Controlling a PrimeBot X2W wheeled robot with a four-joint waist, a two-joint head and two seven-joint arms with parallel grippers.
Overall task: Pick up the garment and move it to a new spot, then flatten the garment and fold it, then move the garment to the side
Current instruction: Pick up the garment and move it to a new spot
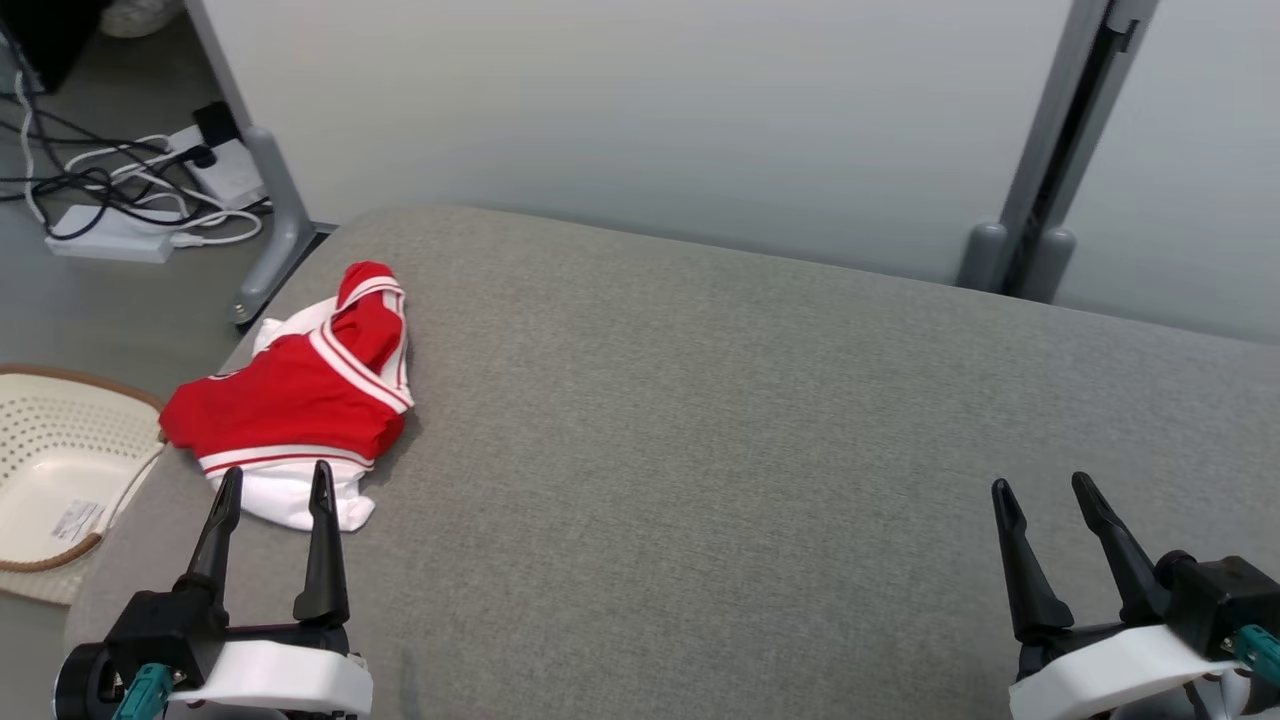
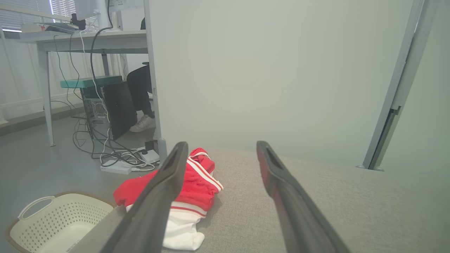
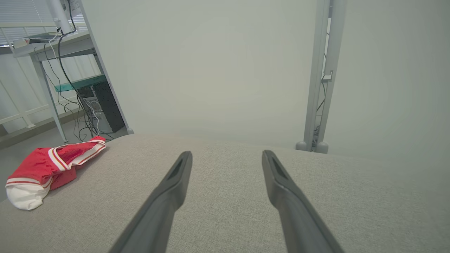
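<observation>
Red-and-white garment (image 1: 290,400) lies crumpled at the desk's (image 1: 700,400) left edge, above the laundry basket (image 1: 40,440). Both pincers are released and empty: left pincer (image 1: 276,472) is by the white hem, right pincer (image 1: 1042,484) well apart. You'd best grab a bunched fold, not the flat hem. Left wrist view adds a person's shoe (image 2: 142,123).

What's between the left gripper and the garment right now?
Nothing visible. The open left gripper points straight at the red-and-white garment near the left edge of the grey surface; at most bare surface lies between them. The basket sits lower, off that edge, out of the path.
</observation>
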